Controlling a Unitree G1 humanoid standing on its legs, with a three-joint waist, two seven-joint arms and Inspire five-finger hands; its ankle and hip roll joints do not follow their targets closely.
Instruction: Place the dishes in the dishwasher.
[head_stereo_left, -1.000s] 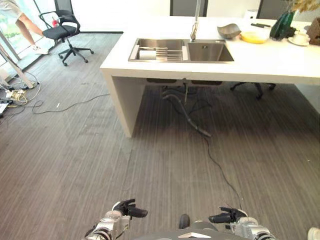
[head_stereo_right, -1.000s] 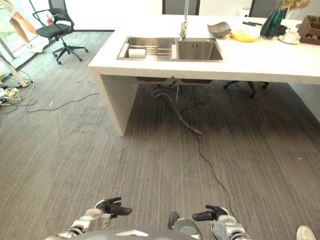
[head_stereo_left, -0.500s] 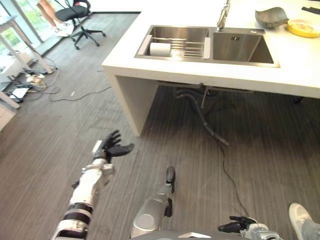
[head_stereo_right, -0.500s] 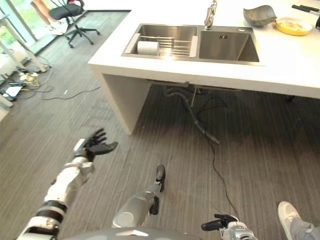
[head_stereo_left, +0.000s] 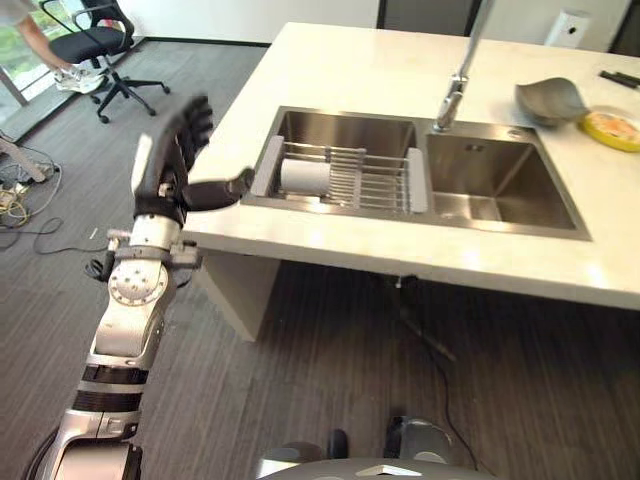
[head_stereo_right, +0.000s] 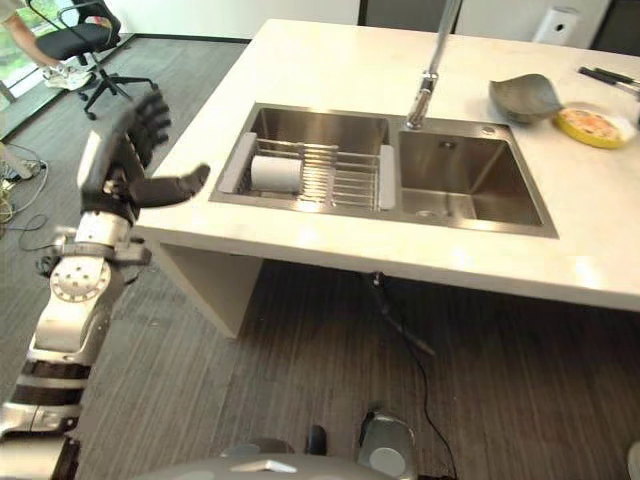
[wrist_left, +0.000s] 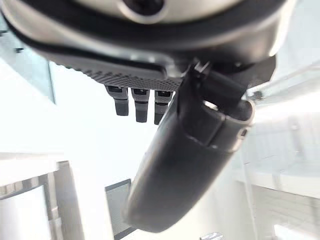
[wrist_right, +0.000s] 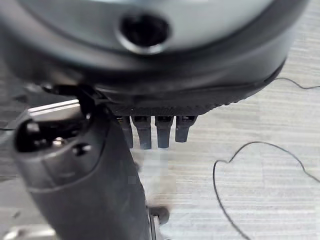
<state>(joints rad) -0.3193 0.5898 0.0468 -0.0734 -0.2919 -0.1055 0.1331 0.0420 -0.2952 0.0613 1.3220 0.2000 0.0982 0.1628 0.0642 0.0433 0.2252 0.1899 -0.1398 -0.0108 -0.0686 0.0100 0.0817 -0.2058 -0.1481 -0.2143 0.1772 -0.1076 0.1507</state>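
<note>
A white cup-like cylinder (head_stereo_left: 299, 176) lies on a wire rack (head_stereo_left: 352, 178) in the left basin of the steel sink (head_stereo_left: 500, 185). On the white counter (head_stereo_left: 340, 70), at the far right, sit a grey bowl (head_stereo_left: 548, 100) and a yellow plate (head_stereo_left: 615, 128). My left hand (head_stereo_left: 173, 150) is raised at the counter's left corner, open, fingers straight and thumb pointing toward the sink; it holds nothing. Its wrist view shows the thumb (wrist_left: 185, 165) and straight fingers (wrist_left: 135, 102). My right hand (wrist_right: 150, 50) hangs low over the floor, open and empty.
A tall faucet (head_stereo_left: 457, 85) stands behind the sink. At the far left there is a black office chair (head_stereo_left: 100, 40) with a person's shoe (head_stereo_left: 72, 82) beside it. Cables (head_stereo_left: 15, 195) lie on the floor at the left. Striped grey floor (head_stereo_left: 500, 380) runs under the counter.
The camera has come closer to the counter and sink. My left arm has risen from near the floor to counter height. My right hand has left the eye views.
</note>
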